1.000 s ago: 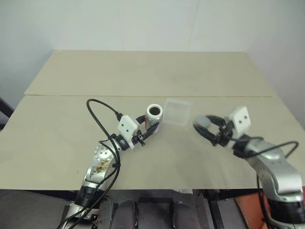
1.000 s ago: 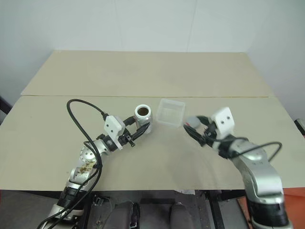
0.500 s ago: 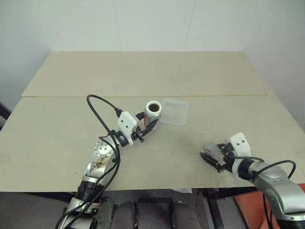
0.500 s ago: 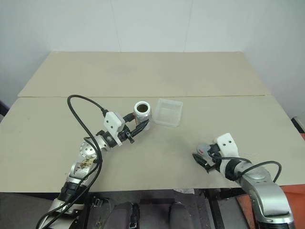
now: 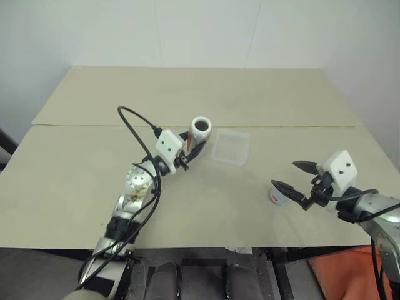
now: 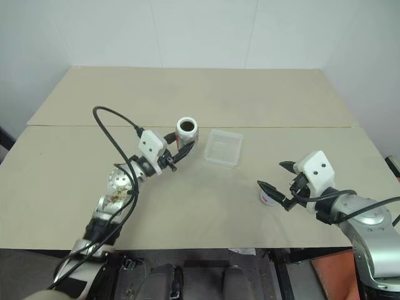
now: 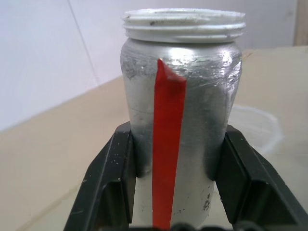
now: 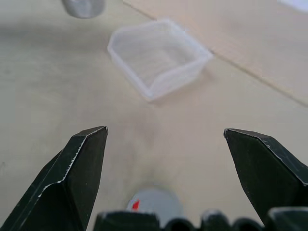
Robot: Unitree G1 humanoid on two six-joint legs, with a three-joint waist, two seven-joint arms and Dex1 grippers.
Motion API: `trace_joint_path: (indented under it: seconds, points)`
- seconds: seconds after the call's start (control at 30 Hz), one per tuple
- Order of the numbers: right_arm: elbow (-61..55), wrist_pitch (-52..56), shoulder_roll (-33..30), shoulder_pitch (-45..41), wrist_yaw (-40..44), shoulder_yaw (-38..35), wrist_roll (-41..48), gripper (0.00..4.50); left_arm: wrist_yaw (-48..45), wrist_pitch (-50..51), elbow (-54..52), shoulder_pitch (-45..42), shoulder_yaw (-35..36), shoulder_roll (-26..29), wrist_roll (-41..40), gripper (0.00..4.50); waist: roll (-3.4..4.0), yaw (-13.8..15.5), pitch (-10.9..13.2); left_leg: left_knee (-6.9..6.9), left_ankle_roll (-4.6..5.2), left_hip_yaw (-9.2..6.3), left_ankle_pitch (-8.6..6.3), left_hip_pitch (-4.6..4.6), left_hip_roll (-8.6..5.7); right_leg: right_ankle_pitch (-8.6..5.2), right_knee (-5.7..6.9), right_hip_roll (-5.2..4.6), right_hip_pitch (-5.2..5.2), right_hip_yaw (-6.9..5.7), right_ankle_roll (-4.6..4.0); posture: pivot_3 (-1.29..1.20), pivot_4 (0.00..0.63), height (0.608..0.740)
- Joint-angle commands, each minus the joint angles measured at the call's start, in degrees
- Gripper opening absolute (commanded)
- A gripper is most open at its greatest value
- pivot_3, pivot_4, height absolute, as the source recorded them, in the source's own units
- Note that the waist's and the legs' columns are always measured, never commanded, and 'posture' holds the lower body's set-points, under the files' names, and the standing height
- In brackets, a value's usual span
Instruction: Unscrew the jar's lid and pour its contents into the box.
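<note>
The left claw (image 5: 195,141) stays clamped on the open jar (image 5: 200,129), which it holds off the desk (image 5: 75,181) just beside the box (image 5: 230,147), closer to the box's far edge than a second ago. In the left wrist view the two black fingers (image 7: 111,179) press the jar's sides, and its threaded white rim is bare. The lid (image 5: 279,195), pinched in the right claw (image 5: 294,176) a second ago, now lies flat on the desk well apart from the box, toward the robot's right and nearer the desk's front edge. The right claw has let go (its fingers spread wide) and hangs just above the lid. The box sits where it was.
</note>
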Motion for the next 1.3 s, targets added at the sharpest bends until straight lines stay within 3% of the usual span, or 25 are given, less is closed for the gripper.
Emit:
trace_joint_path:
  seconds: [0.03, 0.3, 0.4, 0.7, 1.03, 1.3]
  points:
    - [-1.0, -3.0, -0.7, -1.1, -1.6, 0.4, -3.0, 4.48, 5.9, -5.6, 11.0, -8.9, -2.7, 0.8, 8.5, 1.92, -0.01, 0.2, 0.0, 0.01, 0.01, 0.06, 0.00, -0.01, 0.00, 0.00, -0.01, 0.00, -0.01, -0.01, 0.01, 0.00, 0.150, 0.740]
    - [-4.6, -4.0, 2.8, 0.8, -4.1, 0.9, -3.8, 4.48, 28.6, -20.7, 43.2, -32.9, -20.3, 2.8, 35.9, 1.92, -0.05, 0.4, 0.0, -0.01, 0.05, 0.16, -0.02, -0.47, -0.07, 0.02, -0.27, -0.02, -0.22, -0.16, 0.08, 0.00, 0.150, 0.740]
    - [-6.4, -3.7, 3.4, 2.2, -4.6, 0.0, -3.4, 4.48, 36.6, -22.9, 48.6, -38.2, -28.2, 3.0, 45.3, 1.92, -0.06, 0.5, 0.0, -0.04, 0.09, 0.16, -0.05, -0.56, -0.06, 0.00, -0.26, -0.01, -0.25, -0.21, 0.11, 0.00, 0.150, 0.740]
    - [-9.5, -2.5, 5.3, 3.9, -8.0, -0.3, -2.8, 4.48, 54.8, -21.7, 55.6, -45.8, -44.6, 1.9, 63.7, 1.92, -0.11, 0.5, 0.1, -0.01, 0.08, 0.17, -0.04, -0.59, -0.07, -0.03, -0.28, -0.03, -0.29, -0.25, 0.14, 0.00, 0.150, 0.740]
    - [-10.4, -1.1, 5.2, 3.4, -9.1, -1.4, -1.0, 4.48, 64.8, -19.3, 58.0, -50.0, -52.9, 0.4, 72.7, 1.92, -0.14, 0.5, 0.1, 0.05, 0.08, 0.16, -0.04, -0.73, -0.11, -0.03, -0.25, -0.07, -0.41, -0.25, 0.16, 0.00, 0.150, 0.740]
    - [-10.0, -0.5, 4.6, 2.2, -10.2, 0.2, -1.8, 4.48, 62.0, -19.4, 58.6, -48.7, -49.3, 0.1, 69.2, 1.92, -0.14, 0.5, 0.1, 0.10, 0.06, 0.19, -0.03, -0.89, -0.11, -0.03, -0.14, -0.08, -0.64, -0.22, 0.15, 0.00, 0.150, 0.740]
